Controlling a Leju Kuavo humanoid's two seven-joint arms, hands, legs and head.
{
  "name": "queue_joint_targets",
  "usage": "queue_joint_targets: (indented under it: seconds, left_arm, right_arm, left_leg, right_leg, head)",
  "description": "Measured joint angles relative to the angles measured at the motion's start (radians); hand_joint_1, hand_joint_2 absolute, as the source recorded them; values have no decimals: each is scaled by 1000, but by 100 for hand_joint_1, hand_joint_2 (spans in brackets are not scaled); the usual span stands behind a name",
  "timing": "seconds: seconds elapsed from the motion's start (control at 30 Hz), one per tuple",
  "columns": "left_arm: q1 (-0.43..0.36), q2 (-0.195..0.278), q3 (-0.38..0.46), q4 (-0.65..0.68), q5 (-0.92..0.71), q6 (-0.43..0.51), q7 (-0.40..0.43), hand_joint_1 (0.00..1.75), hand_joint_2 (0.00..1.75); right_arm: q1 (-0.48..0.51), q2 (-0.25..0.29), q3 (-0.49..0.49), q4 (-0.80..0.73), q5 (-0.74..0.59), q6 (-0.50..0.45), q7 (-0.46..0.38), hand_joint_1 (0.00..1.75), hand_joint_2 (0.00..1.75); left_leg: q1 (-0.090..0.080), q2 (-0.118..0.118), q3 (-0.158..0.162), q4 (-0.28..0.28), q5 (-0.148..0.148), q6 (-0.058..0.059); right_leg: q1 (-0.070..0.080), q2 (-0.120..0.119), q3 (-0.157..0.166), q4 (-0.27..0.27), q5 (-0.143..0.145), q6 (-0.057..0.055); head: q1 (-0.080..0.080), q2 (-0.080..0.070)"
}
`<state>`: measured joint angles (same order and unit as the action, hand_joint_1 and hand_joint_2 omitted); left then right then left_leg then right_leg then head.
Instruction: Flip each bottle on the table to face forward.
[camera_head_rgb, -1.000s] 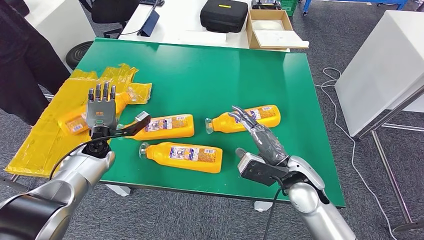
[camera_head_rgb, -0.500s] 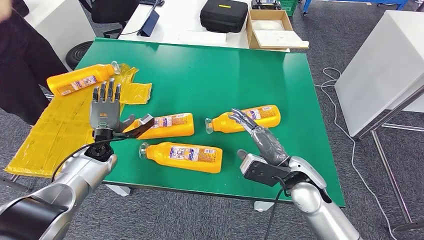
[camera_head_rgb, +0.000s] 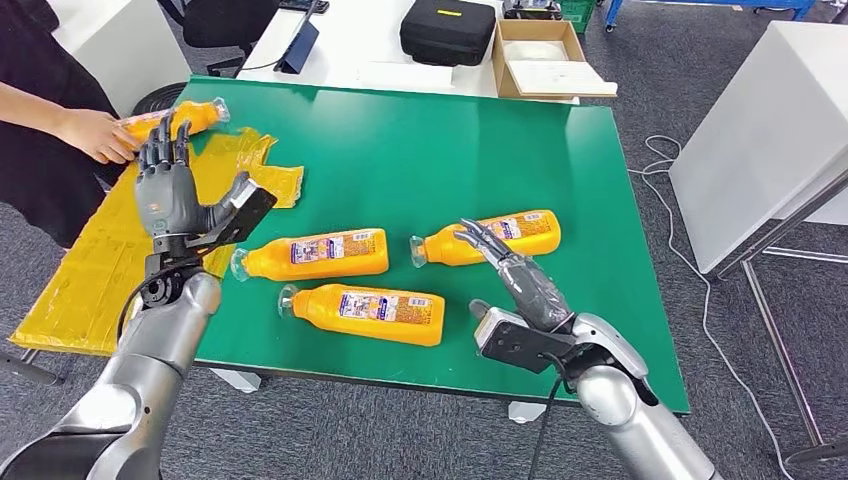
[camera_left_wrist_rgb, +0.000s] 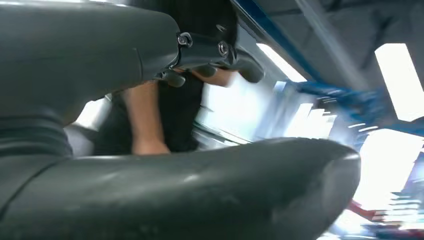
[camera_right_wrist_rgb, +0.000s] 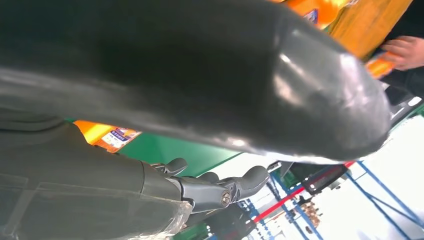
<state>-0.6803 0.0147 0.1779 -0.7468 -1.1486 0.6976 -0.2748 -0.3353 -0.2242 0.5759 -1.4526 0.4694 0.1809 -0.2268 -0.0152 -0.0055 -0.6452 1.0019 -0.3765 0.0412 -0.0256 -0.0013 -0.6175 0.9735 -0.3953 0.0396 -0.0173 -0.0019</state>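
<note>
Three orange bottles lie on green table (camera_head_rgb: 420, 150), all caps pointing toward left hand's side. Right bottle (camera_head_rgb: 490, 238) lies under right hand (camera_head_rgb: 510, 270), fingertips over it, contact unclear; fingers loosely apart, grasping nothing. Middle bottle (camera_head_rgb: 312, 255) just beside left hand (camera_head_rgb: 172, 195), front bottle (camera_head_rgb: 362, 313) nearer robot. Left hand raised, fingers spread, empty. Beyond it, person's hand (camera_head_rgb: 95, 135) holds fourth bottle (camera_head_rgb: 178, 118) over yellow bag (camera_head_rgb: 90, 270).

The head view looks forward and down over the green table (camera_head_rgb: 420, 150); each wrist view sits close behind its own hand, tilted upward; all share the person (camera_head_rgb: 40, 120).
</note>
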Motion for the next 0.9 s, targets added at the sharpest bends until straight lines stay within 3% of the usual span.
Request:
queue_joint_targets:
  seconds: [0.07,0.13,0.27,0.4,0.53,0.67,0.8,0.9]
  left_arm:
    - [-19,-25,87,0,167,-8,-182,0,0]
    - [-34,-41,151,-11,329,-38,-267,0,0]
    - [-41,-44,223,-87,670,-116,-327,0,0]
    - [-62,6,241,-130,853,-160,-377,0,0]
    - [-105,56,235,-122,1017,-274,-364,0,0]
    - [-130,98,208,-113,1212,-467,-279,0,0]
    - [-126,139,151,-123,1315,-560,-232,0,175]
    - [-114,154,99,-147,1331,-566,-236,0,175]
  right_arm:
    - [-1,3,0,2,3,-8,9,0,0]
    - [-1,5,0,4,4,-16,18,0,0]
    - [1,7,1,15,4,-40,35,0,0]
    - [3,6,-1,36,0,-70,32,0,0]
    - [16,-4,-13,46,29,-94,43,0,175]
    - [61,-32,-34,32,109,-116,101,0,175]
    - [99,-79,-76,5,242,-130,168,0,175]
    - [86,-128,-123,13,334,-132,200,0,175]
  left_leg:
    - [0,0,0,0,0,0]
    - [0,0,0,0,0,0]
    - [0,1,0,0,0,0]
    - [1,1,0,0,0,0]
    - [1,0,0,0,1,0]
    - [0,0,0,0,1,0]
    - [-1,0,-1,0,1,0]
    - [-2,-1,-1,0,1,0]
  right_leg:
    - [0,0,0,0,0,0]
    - [0,0,0,0,1,1]
    - [0,1,0,0,1,1]
    - [0,1,-1,0,1,1]
    - [0,0,-1,0,1,1]
    - [0,0,0,0,1,1]
    - [-1,0,-1,0,1,1]
    - [-2,0,-1,0,1,1]
  head:
    - [0,0]
    - [0,0]
    - [0,0]
    - [0,0]
    - [0,0]
    - [0,0]
    - [0,0]
    - [0,0]
